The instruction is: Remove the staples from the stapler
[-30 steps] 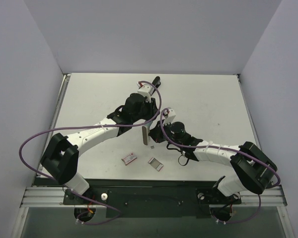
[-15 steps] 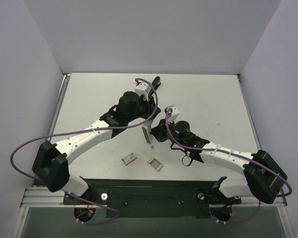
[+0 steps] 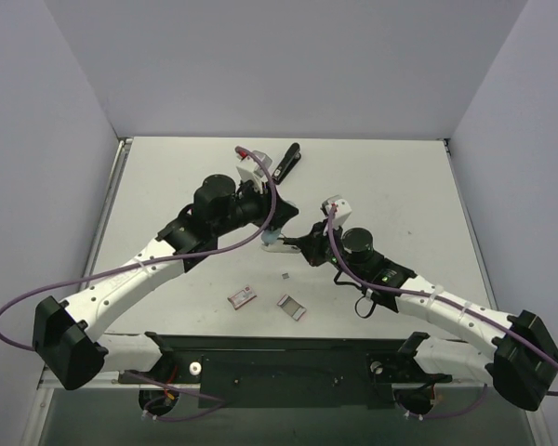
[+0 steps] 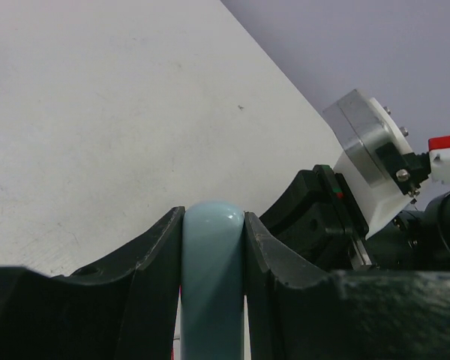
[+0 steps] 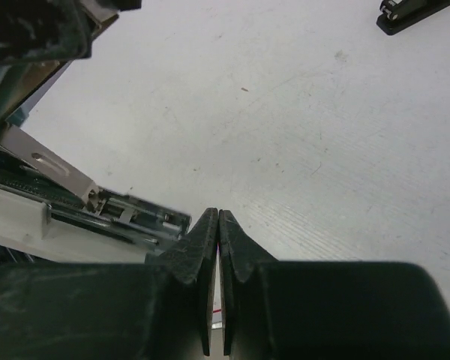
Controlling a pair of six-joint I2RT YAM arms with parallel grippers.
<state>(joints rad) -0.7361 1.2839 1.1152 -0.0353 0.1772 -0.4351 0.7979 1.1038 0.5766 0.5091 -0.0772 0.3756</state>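
**A:** Stapler (image 4: 212, 285) first: where is it?

**B:** Over the middle of the table (image 3: 400, 186), clamped in the left gripper (image 4: 214, 217). The fingers press on either side of the pale blue casing, and its rounded end pokes out between them.

**A:** Why hold it that way?

**B:** I judge it turns the silver rail (image 5: 97, 214) toward the other arm. In the right wrist view the rail mechanism lies exposed, just beside the right gripper (image 5: 219, 216).

**A:** And that one's jaws?

**B:** Pressed together, with nothing between them. Closed tips make a thin point, which probably suits nudging staples along the rail better than pinching them.

**A:** Are any out yet?

**B:** Possibly. A tiny grey speck on the table below both grippers may be staples (image 3: 285, 276), but it is too small to be sure. Toward the near edge lie a pinkish-red box (image 3: 243, 297) and a small flat piece (image 3: 292, 307). A black stapler-like tool (image 3: 288, 160) rests near the far edge, well apart.
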